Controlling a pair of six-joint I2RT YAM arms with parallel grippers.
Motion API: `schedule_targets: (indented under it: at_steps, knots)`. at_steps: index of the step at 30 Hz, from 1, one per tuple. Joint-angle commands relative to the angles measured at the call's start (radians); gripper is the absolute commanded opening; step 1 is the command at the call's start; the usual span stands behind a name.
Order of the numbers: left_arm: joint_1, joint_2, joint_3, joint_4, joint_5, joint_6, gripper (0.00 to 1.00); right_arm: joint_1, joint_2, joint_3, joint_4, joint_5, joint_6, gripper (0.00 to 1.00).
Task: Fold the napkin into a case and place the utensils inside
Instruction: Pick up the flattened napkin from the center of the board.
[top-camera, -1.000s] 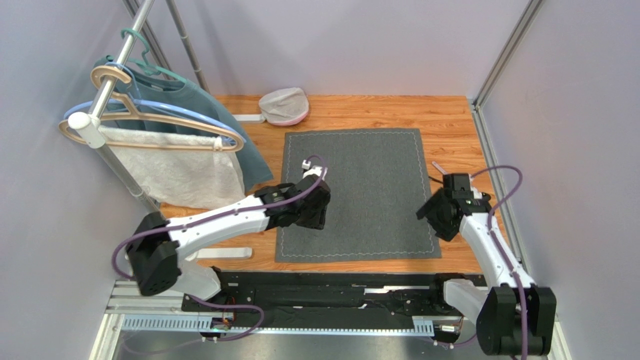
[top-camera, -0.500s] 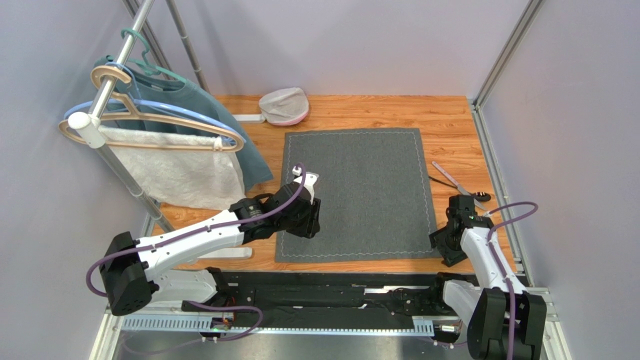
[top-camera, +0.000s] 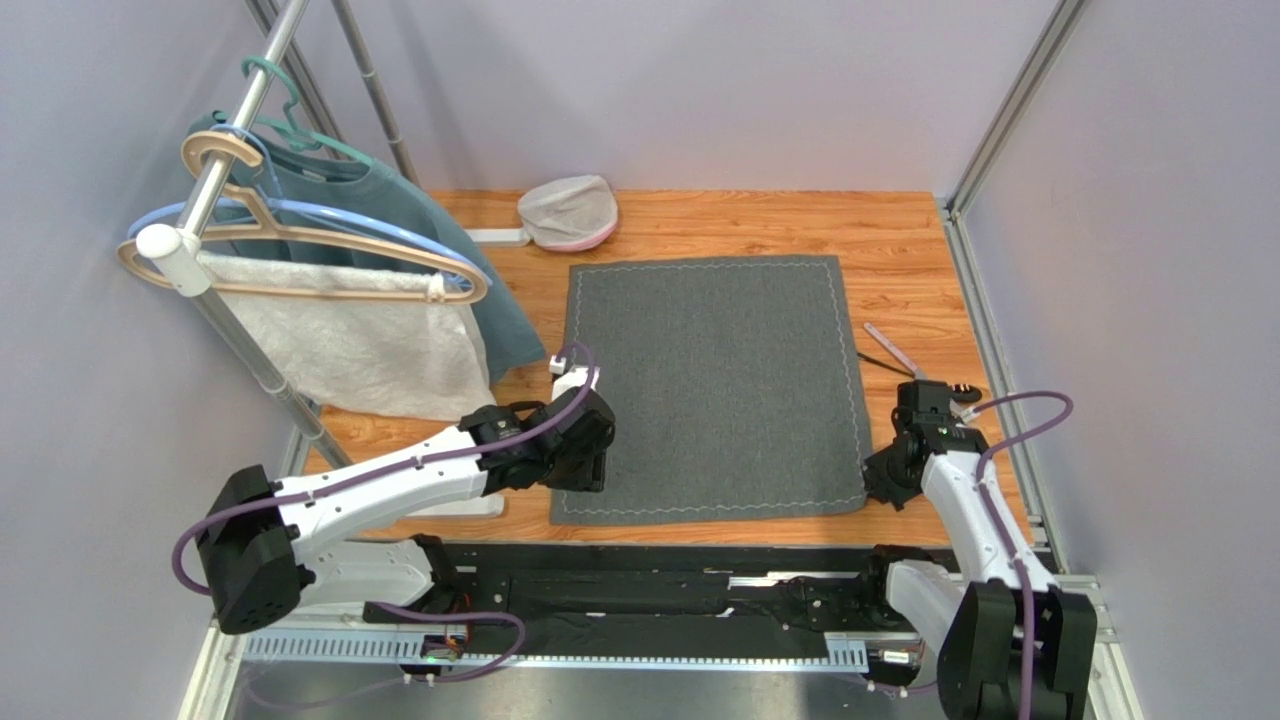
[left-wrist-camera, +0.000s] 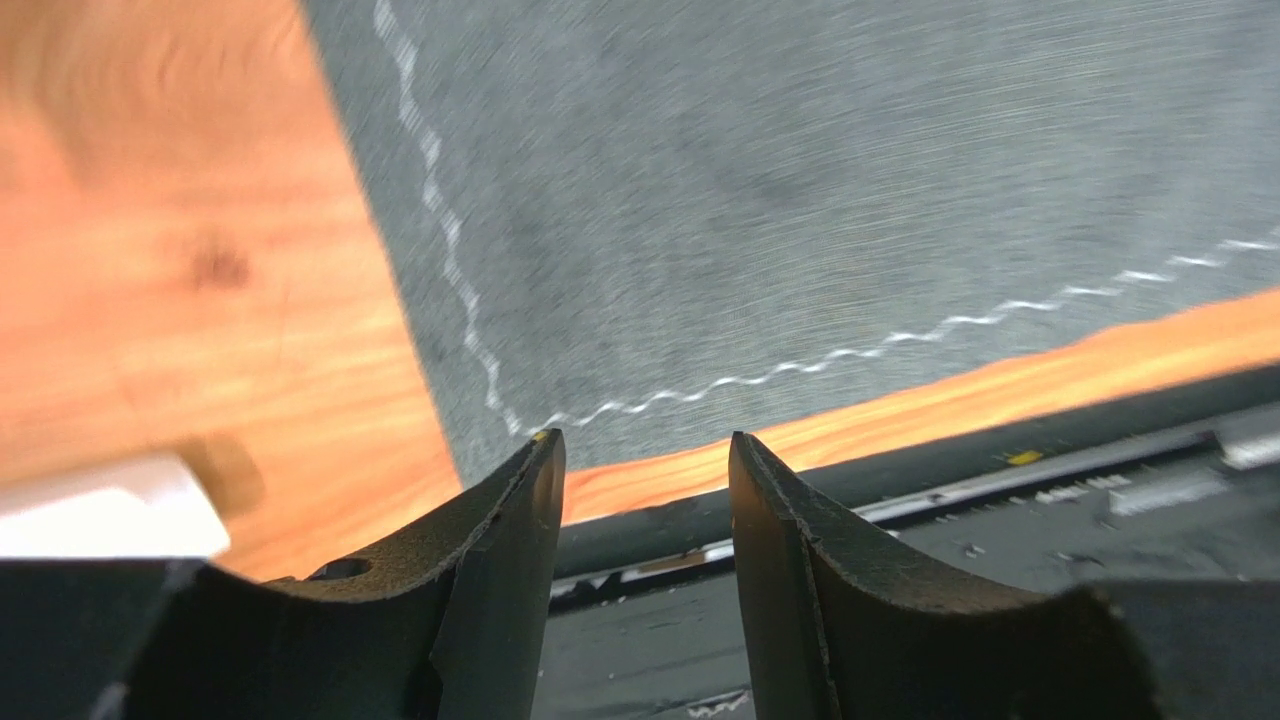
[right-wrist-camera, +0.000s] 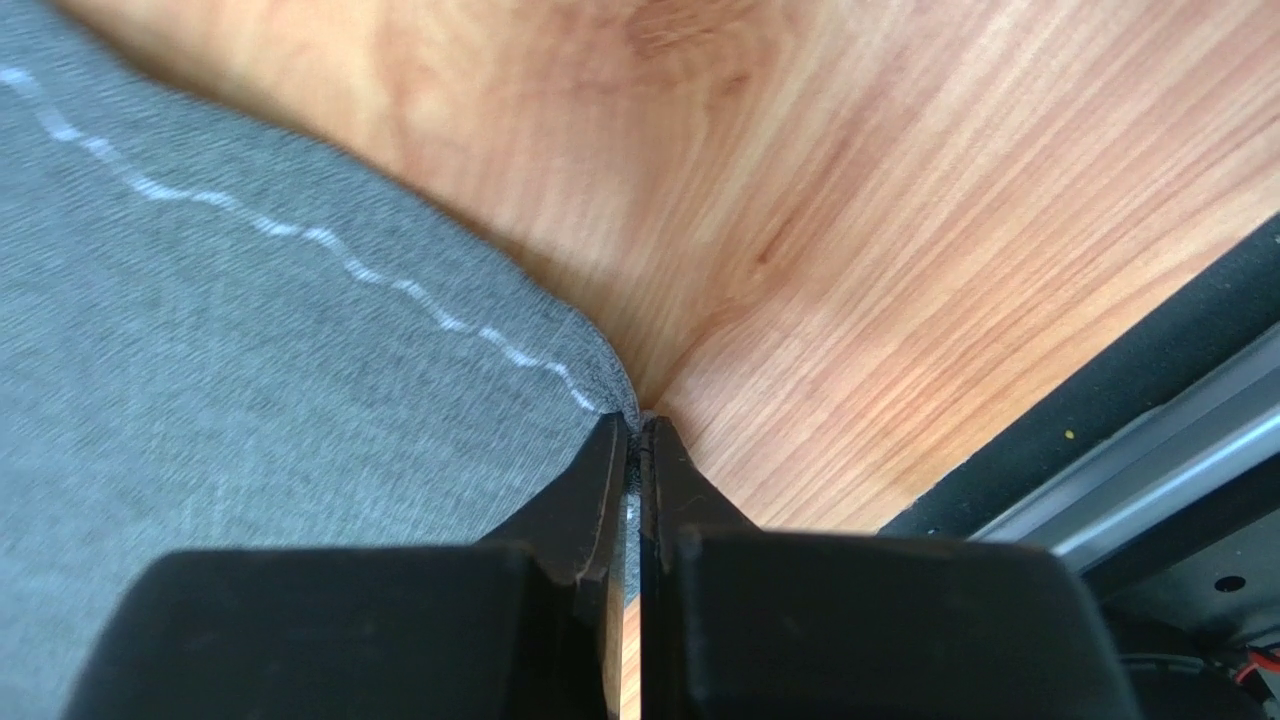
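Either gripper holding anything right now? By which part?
Right gripper is shut on the dark grey square cloth napkin, at the tip of its near right corner. Left gripper is open, empty.

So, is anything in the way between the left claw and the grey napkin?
Nothing visible. The left claw hangs open over the napkin at its near-left corner, with only cloth and bare wooden tabletop beneath it.

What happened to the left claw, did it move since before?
Yes. The left gripper slid left and nearer, from over the left half of the napkin to its near left corner.
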Motion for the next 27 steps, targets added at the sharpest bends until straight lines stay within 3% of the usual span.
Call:
schedule_targets:
  at_steps: [1, 11, 17, 27]
  knots:
    - [0.000, 0.075, -0.031, -0.124, -0.032, -0.205, 0.54, 0.010, -0.094, 0.004, -0.010, -0.010, -0.043, 0.00]
    - [0.000, 0.219, -0.001, -0.290, -0.128, -0.439, 0.57, 0.010, -0.189, -0.049, 0.047, -0.088, -0.110, 0.00]
    - [0.000, 0.240, -0.010, -0.259, -0.115, -0.459, 0.50, 0.010, -0.189, -0.060, 0.059, -0.112, -0.132, 0.00]
    - [0.000, 0.318, -0.053, -0.127, -0.066, -0.437, 0.54, 0.010, -0.206, -0.049, 0.033, -0.123, -0.129, 0.00]
